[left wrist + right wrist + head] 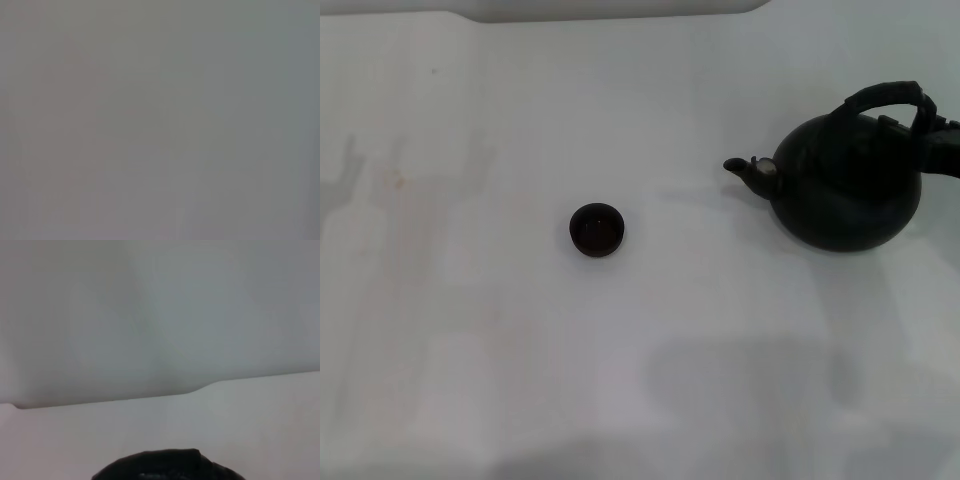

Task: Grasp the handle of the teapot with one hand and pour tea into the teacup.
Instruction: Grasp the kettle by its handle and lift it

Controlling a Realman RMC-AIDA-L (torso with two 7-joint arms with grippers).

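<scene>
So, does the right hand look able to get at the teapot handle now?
Probably yes. The right hand is already at the handle on the teapot, at the table's right edge; nothing stands between them. Its grip cannot be made out.

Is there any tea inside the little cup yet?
The teacup stands alone on the white table, away from the teapot. Its inside looks dark all over, so whether any tea is in it cannot be told.

One teapot (847, 185), one teacup (595, 229), and one hand (942, 146) on one table (470, 350).
</scene>
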